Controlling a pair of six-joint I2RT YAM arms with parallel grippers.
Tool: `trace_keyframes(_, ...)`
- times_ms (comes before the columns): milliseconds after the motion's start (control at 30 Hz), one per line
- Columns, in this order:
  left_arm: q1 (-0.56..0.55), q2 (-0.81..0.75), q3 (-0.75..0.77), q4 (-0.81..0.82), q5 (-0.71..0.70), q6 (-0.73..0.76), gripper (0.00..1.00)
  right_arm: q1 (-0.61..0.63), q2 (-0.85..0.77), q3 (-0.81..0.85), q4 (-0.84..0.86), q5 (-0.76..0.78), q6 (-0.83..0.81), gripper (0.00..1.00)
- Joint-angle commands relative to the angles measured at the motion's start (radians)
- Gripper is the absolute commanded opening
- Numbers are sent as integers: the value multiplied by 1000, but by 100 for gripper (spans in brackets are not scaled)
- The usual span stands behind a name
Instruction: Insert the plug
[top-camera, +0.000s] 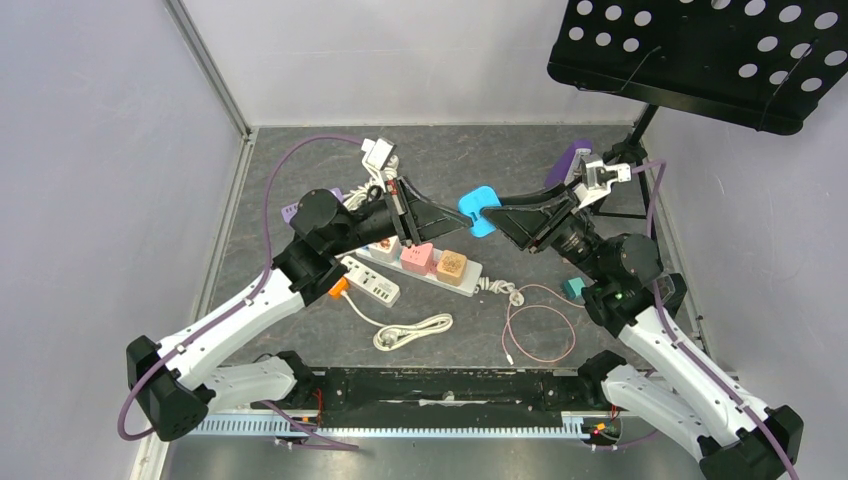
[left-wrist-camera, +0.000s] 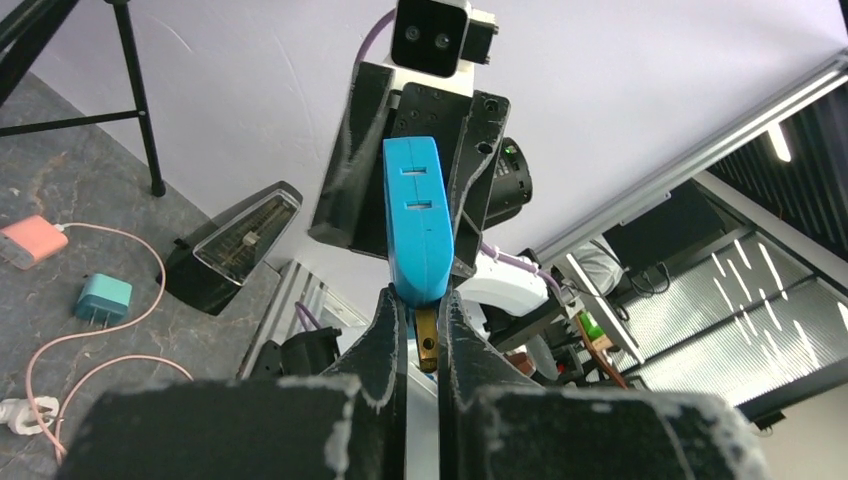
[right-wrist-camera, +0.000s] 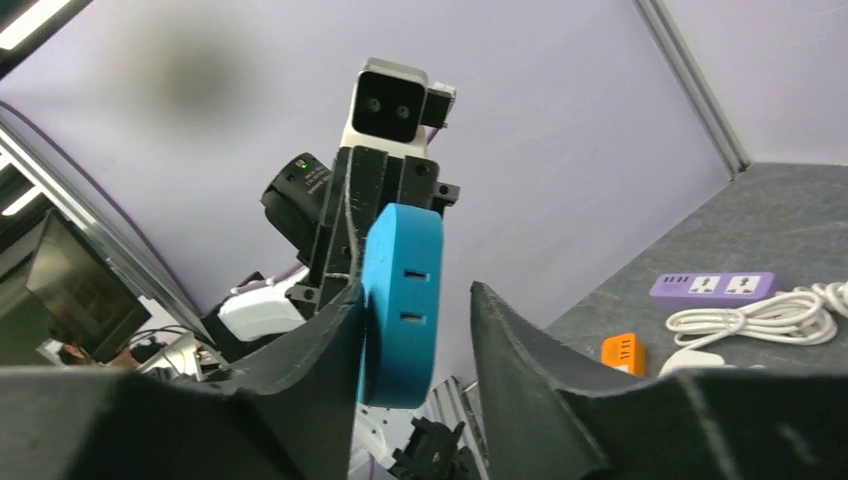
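Two claws, one blue plug (left-wrist-camera: 418, 220): left claw (left-wrist-camera: 421, 305) pinched on its brass prong (left-wrist-camera: 427, 350), right claw (right-wrist-camera: 415, 292) spread around it.

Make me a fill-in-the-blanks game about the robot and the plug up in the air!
1. The plug held in the air is coloured ____.
2. The left gripper is ____ on the plug's brass pin.
3. The strip beside the white cable is coloured ____.
Missing words: blue; shut; purple.
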Motion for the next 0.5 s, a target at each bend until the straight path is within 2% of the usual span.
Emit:
trace_keyframes(0, 6, -21, 0, 15, 33, -21, 2, 0, 11, 47, 24, -17, 5, 37)
trace_keyframes(33, 6, -22, 4, -1, 31, -14, 7, 0, 9, 48, 19, -20, 4, 30)
trace_keyframes(100, 9, -27, 8, -31, 22, 2, 33, 0, 3, 55, -14, -24, -7, 7)
trace_keyframes(133, 10, -33, 9, -43, 16, 8, 41, 1, -1, 63, -41, -25, -16, 0)
trace_keyframes(200, 15, -47, 8, -72, 12, 27, 52, 0, -7, 79, -87, -35, -35, 0)
trace_keyframes(300, 26, -72, 12, -108, 0, 57, 59, 0, -2, 110, -148, -87, -54, 0)
trace_keyframes(467, 40, -99, 30, -134, 17, 81, 60, 0, 14, 151, -241, -192, -80, 0)
